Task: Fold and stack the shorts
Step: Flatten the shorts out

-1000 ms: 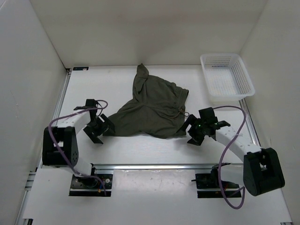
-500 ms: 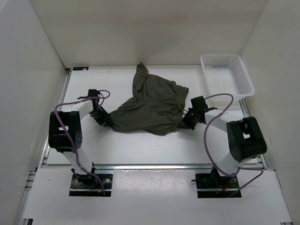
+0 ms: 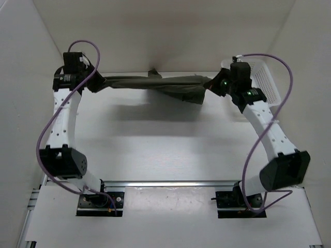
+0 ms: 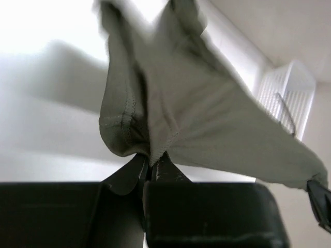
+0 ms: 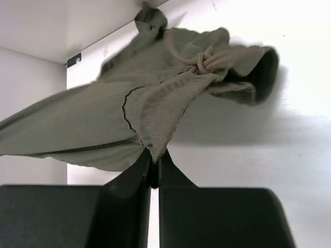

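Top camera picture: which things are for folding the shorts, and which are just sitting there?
For the job:
- the shorts, stretched out in the air
- the left fingers, shut on one end of them
- the right fingers, shut on the other end

Just sitting there:
- the white basket, far right, touching nothing that is being held

This is looking like a robotics lab test cell: plain white panels (image 3: 20, 77) are boxing in a white table (image 3: 155, 150), while a left arm (image 3: 62, 119) and a right arm (image 3: 271, 135), both trailing cables, are standing on metal rails (image 3: 170, 183) along the bottom of the frame.
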`<state>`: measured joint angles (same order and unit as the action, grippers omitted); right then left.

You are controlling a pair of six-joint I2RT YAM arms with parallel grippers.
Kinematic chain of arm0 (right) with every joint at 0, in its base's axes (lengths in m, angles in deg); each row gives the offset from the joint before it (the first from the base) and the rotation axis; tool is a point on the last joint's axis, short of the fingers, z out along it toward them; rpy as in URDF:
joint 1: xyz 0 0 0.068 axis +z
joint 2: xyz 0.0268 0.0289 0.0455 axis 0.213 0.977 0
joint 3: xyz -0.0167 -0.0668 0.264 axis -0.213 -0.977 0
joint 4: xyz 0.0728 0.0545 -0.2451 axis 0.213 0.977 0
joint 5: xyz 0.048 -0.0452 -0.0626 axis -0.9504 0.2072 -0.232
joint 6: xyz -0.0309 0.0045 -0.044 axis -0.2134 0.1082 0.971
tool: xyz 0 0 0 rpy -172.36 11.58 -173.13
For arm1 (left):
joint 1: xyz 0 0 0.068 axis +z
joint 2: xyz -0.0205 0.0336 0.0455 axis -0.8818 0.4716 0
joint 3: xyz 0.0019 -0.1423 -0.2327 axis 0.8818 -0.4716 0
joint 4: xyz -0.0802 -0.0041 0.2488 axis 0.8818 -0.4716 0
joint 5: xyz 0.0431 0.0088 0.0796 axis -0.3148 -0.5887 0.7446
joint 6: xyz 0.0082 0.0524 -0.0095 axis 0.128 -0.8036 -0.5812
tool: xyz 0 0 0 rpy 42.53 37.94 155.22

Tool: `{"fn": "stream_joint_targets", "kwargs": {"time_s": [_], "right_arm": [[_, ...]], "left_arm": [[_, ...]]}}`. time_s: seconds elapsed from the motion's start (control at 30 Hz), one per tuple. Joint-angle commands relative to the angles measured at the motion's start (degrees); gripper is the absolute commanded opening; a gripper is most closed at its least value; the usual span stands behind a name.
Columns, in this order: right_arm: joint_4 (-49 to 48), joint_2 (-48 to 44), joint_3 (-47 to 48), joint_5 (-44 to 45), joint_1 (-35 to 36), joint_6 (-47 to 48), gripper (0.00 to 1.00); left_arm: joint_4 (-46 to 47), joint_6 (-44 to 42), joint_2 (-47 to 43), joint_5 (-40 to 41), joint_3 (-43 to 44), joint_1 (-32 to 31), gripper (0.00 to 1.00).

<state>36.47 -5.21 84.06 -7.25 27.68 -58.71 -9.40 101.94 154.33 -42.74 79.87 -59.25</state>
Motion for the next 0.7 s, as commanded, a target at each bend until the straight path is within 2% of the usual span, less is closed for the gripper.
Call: {"fn": "stream_joint_targets", "kwargs": {"time_s": [0.0,0.03,0.13,0.17,0.2,0.23,0.27,0.3,0.33,0.4,0.47,0.57,0.67], "right_arm": [[6.2,-6.9,-9.0,4.4,-0.8,4.0,0.0],[6.2,-8.6,-16.0,4.4,-0.8,4.0,0.0],[6.7,-15.6,-29.8,5.1,-0.8,3.5,0.0],[6.7,-17.5,-32.6,5.6,-0.8,3.0,0.0],[6.7,-17.5,-34.6,6.2,-0.8,2.5,0.0],[4.7,-17.5,-37.3,6.2,-0.8,3.0,0.23],[4.7,-15.2,-37.3,7.0,-0.8,3.0,0.42],[5.3,-13.4,-37.3,7.0,-1.7,3.0,0.51],[6.3,-11.9,-36.2,6.0,-2.2,3.0,0.61],[7.7,-10.9,-34.9,5.5,-2.2,3.0,0.73],[7.7,-14.4,-36.4,4.7,-2.2,3.0,0.78],[7.7,-18.7,-39.4,3.2,-2.2,0.7,0.79],[8.3,-20.4,-42.9,-0.1,-2.7,-1.6,0.82]], "left_arm": [[-7.5,-2.6,-6.2,2.1,-10.3,0.8,0.11],[-6.7,-2.6,-7.9,3.1,-18.8,0.8,0.11],[-3.1,-2.6,-14.4,2.2,-32.3,0.2,0.11],[0.6,-1.1,-15.3,1.6,-39.5,-0.4,0.19],[2.6,-0.3,-15.3,0.4,-41.8,-1.1,0.28],[4.5,-0.3,-14.2,0.4,-43.2,-2.4,0.43],[5.8,-0.3,-9.5,0.4,-42.6,-2.4,0.59],[5.1,-0.8,-6.6,-0.3,-40.8,-3.0,0.69],[3.7,-1.6,-4.2,-0.3,-38.7,-3.0,0.69],[2.2,-2.1,-3.5,1.0,-34.4,-3.0,0.7],[1.5,-2.1,-6.2,3.2,-33.7,-3.0,0.71],[-1.0,-2.1,-10.1,6.6,-35.9,-3.0,0.71],[-1.5,-0.2,-12.6,4.6,-41.1,-3.0,0.71]]}}
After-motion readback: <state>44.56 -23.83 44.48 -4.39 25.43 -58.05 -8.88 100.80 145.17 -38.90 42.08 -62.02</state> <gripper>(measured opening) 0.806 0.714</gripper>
